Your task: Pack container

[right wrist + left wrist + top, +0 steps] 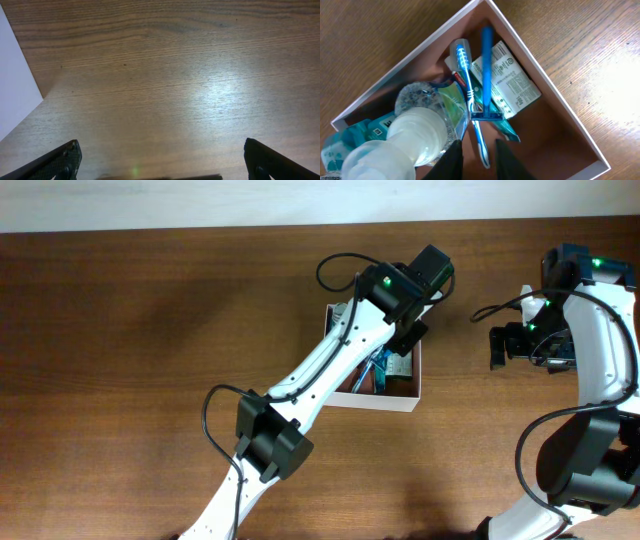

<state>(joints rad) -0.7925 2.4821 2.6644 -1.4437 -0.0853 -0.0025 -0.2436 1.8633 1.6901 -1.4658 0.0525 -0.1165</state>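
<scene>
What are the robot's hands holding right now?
Nothing, it seems. The right gripper is open over the table; the left gripper is open too, well above the toothbrush.

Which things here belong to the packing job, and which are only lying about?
For the job:
- box
- toothbrush, razor, white packet, clear bottle, teal packets, all inside it
- left gripper above them

Lying about:
- no loose item that I can see; the right gripper hangs open over the table
</scene>
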